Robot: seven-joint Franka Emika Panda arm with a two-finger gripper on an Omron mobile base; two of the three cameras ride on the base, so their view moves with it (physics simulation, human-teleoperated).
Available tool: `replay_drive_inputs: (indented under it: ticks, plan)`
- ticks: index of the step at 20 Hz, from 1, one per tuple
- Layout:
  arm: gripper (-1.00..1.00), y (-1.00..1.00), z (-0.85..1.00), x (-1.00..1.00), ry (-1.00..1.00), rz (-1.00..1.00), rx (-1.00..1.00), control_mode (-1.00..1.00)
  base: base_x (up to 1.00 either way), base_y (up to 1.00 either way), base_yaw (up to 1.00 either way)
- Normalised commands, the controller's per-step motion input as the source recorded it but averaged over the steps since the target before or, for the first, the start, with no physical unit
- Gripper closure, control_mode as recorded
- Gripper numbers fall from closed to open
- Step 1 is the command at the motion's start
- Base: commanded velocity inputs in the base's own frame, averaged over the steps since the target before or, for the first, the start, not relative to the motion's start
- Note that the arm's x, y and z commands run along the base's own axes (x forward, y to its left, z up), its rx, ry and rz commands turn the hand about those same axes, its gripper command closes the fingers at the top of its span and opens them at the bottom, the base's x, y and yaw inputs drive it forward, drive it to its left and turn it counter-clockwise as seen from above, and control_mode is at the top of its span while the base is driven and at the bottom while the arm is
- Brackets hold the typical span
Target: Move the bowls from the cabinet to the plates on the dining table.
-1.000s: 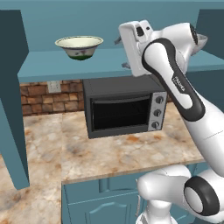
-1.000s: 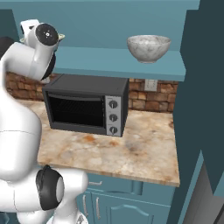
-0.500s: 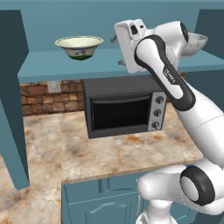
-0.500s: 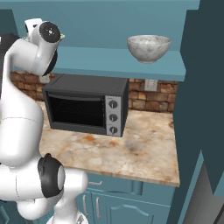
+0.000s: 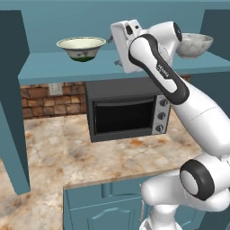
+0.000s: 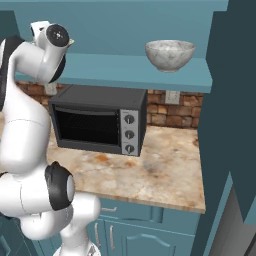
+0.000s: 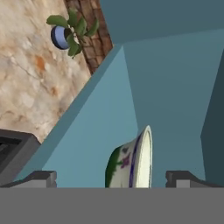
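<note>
Currently, no part of the transfer is complete: both bowls rest on the cabinet shelf [image 5: 58, 67].

1. Pale yellow-green bowl [image 5: 81, 48]: stands upright on the shelf at about 10 o'clock in the left base view, above and to the left of the black toaster oven [image 5: 127, 109]. In the hand view this bowl [image 7: 131, 162] appears rolled on its side at 6 o'clock, lying between the two finger tips [image 7: 40, 178].

2. Grey-white marbled bowl [image 6: 170, 54]: stands on the shelf at about 1 o'clock in the right base view, well apart from the first bowl.

3. Gripper [image 7: 113, 180]: jaws spread fully apart, holding nothing. The bowl sits in line between them, but contact cannot be confirmed.

4. Plates and dining table: position cannot be stated.

Judged status: the first pick is being approached. Remaining work is to grasp this bowl, carry it to a plate, then repeat the sequence for the marbled bowl.
</note>
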Motion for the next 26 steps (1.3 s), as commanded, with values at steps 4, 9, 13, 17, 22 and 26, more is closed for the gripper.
replay_drive_inputs:
  ticks: [4,9,13,17,22,26]
  plan:
    - [-1.0,0.12,-0.08,0.33,0.01,0.0,0.0,-1.0,0.0,0.0,0.0]
    - [-1.0,0.09,-0.07,0.36,0.01,0.0,0.0,-1.0,0.0,0.0,0.0]
    - [-1.0,0.06,-0.01,0.41,0.03,0.0,0.0,-1.0,0.0,0.0,0.0]
    - [-1.0,0.07,-0.01,0.4,0.03,-0.01,0.0,-1.0,0.0,0.0,0.0]
    - [-1.0,0.11,-0.02,0.36,0.01,0.0,0.0,-1.0,0.0,0.0,0.0]
    - [-1.0,0.14,-0.04,0.29,0.0,0.0,0.0,-1.0,0.0,0.0,0.0]
